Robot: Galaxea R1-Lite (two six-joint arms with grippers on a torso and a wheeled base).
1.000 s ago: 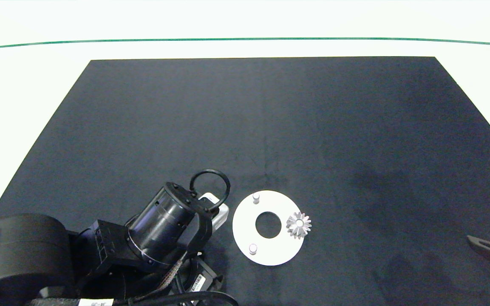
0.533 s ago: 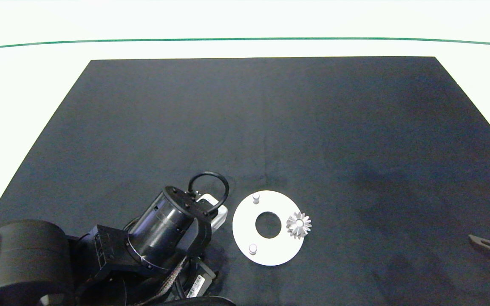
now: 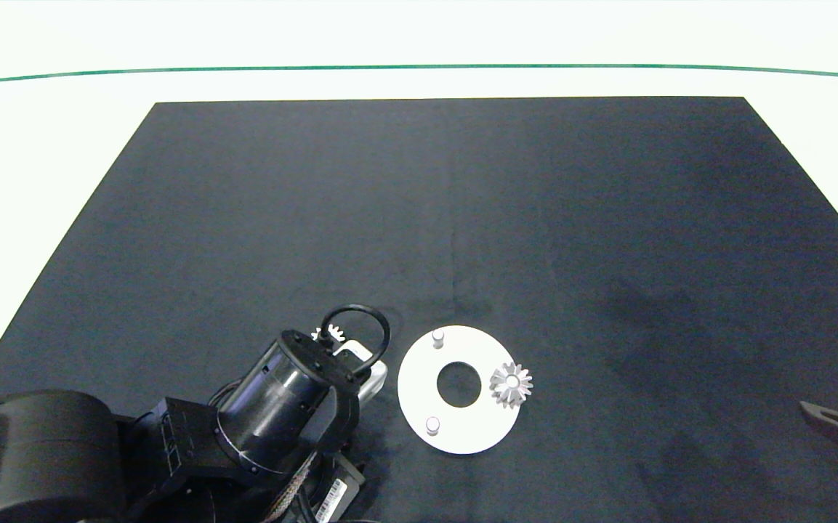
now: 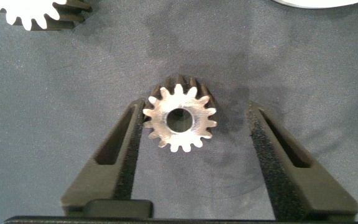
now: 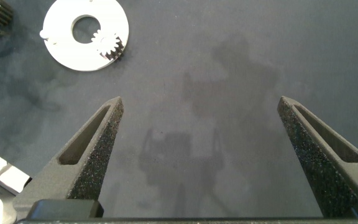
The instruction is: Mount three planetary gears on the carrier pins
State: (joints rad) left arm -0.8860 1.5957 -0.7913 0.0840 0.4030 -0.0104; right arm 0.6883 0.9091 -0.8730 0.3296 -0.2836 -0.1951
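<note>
The left claw [image 4: 191, 134] is spread wide around a planetary gear [image 4: 180, 120] lying flat on the bench's dark mat [image 3: 462, 218], bore upward, beside the white disc [image 3: 419, 392]. Pickup of the second gear is still to be done; closing, lifting and aligning over a bare carrier pin [image 3: 438, 337] are called for. One gear [image 3: 512, 383] is seated already, while the right claw [image 5: 201, 152] is parked released.

My head camera looks down over the whole mat [image 3: 462, 218], both wrist cameras face it closer, and head and right wrist share the white disc [image 3: 419, 396] [image 5: 61, 50].
</note>
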